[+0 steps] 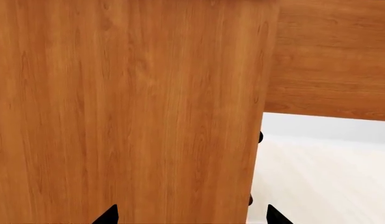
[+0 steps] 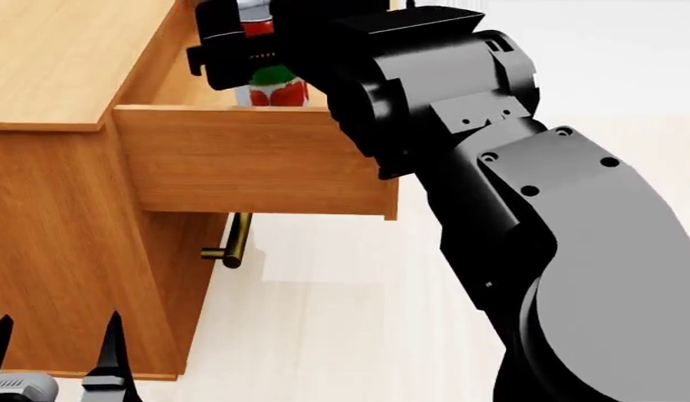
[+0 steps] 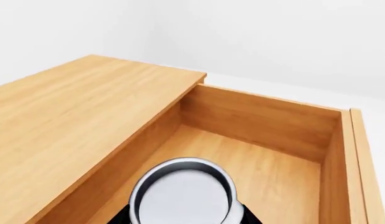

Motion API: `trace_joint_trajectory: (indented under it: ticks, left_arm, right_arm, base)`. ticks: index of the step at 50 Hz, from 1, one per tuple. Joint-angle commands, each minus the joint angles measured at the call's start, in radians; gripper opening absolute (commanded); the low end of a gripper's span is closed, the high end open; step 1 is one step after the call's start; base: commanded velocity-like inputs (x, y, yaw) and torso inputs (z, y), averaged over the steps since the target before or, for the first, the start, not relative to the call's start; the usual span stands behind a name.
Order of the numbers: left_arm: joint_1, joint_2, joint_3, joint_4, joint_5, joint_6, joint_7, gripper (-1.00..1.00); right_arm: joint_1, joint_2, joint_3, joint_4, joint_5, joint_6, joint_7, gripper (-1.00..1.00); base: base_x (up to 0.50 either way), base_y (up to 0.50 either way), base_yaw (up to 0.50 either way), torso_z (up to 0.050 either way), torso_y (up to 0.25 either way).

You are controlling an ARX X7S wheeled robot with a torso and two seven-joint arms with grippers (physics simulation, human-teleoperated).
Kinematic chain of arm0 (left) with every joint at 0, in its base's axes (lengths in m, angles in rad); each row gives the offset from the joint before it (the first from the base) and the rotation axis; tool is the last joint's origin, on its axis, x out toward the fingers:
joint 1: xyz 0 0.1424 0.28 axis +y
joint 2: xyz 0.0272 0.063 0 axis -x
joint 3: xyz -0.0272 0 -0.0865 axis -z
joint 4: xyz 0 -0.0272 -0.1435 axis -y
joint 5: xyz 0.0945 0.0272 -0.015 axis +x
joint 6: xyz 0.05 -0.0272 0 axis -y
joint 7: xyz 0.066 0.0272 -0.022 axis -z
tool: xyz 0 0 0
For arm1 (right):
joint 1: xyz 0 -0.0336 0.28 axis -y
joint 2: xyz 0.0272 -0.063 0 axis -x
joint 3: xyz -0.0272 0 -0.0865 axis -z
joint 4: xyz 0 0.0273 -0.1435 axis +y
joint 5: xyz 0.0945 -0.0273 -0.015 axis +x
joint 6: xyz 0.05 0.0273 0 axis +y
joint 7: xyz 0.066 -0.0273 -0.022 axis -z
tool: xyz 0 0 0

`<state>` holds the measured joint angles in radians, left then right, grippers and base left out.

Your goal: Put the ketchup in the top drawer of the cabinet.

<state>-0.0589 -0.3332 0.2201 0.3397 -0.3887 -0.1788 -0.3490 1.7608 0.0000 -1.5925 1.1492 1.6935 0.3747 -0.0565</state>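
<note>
Left wrist: my left tool (image 1: 191, 215) shows only two black tips, spread wide, nothing between them, facing the cabinet (image 1: 130, 112) side; pale floor (image 1: 323, 182) beyond.

Head: my right tool (image 2: 254, 50) is over the pulled-out top drawer (image 2: 255, 167), clamped on the ketchup (image 2: 275, 88), can upright, its base behind the drawer wall. Lower handle (image 2: 235, 241) shows below. Left tool low by the cabinet side.

Right wrist: ketchup's silver lid from above, over the drawer's inside, near the cabinet-top edge.
</note>
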Motion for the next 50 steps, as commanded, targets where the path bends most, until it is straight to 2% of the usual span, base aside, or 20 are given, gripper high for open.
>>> trace_joint_trajectory:
  ticks: [1, 30, 31, 50]
  left_arm:
    - [0.001, -0.003, 0.001, -0.002, -0.004, 0.001, -0.003, 1.00]
    - [0.000, -0.006, 0.004, -0.023, -0.008, 0.019, -0.004, 1.00]
    - [0.000, -0.007, 0.005, -0.022, -0.008, 0.019, -0.004, 1.00]
    - [-0.001, -0.012, 0.011, -0.014, -0.007, 0.011, -0.015, 1.00]
  right_arm:
    - [-0.005, 0.000, 0.005, 0.005, -0.008, -0.011, -0.011, -1.00]
    - [-0.023, 0.000, 0.007, 0.004, -0.017, -0.022, -0.012, -1.00]
    - [-0.023, 0.000, 0.006, 0.001, -0.024, -0.027, -0.015, 1.00]
    - [-0.016, 0.000, 0.009, -0.008, -0.030, -0.048, -0.023, 1.00]
  base:
    - [0.00, 0.00, 0.00, 0.000, 0.000]
    - [0.00, 0.00, 0.00, 0.000, 0.000]
    - [0.00, 0.00, 0.00, 0.000, 0.000]
    - [0.00, 0.00, 0.00, 0.000, 0.000]
